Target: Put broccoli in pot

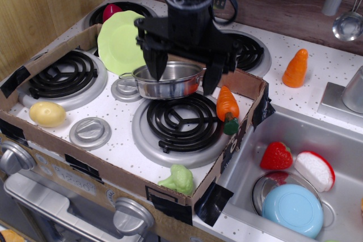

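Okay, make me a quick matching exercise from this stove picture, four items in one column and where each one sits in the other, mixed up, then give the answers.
Things:
1. broccoli
2. pot
3. strawberry
4. potato

Places:
A. in the sink
B. near the front cardboard edge, in front of the large burner
C. under the open hand, at the back of the large burner
D. front left, beside a knob

Pairs: 1-B, 2-C, 3-A, 4-D
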